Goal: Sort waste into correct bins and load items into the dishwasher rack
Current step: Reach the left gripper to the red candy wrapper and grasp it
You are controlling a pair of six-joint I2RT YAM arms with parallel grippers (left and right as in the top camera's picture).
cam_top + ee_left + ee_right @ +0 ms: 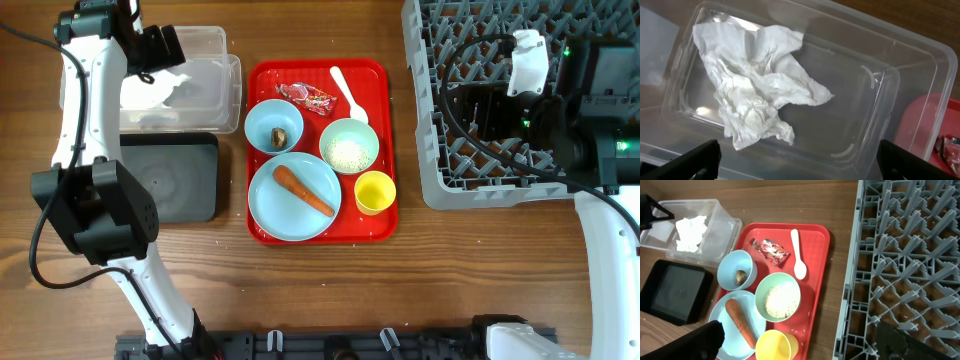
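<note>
The crumpled white tissue [755, 80] lies inside the clear tub [215, 95]; it also shows in the overhead view [150, 95]. My left gripper [797, 165] is open and empty above the tub. The black tray [175, 175] sits in front of the tub. On the red tray [385, 215] are the red wrapper [307, 97], white spoon [348, 92], a bowl with the brown lump [275, 127], a bowl of rice [349, 147], the yellow cup [375, 192] and the blue plate [275, 205] with the carrot [303, 190]. My right gripper [805, 342] is open and empty, over the grey rack [440, 180].
The rack fills the right side of the table. The right arm's body [590, 120] and cables lie over it. The left arm's base [228, 343] stands in front of the black tray. A few rice grains [800, 330] lie on the red tray.
</note>
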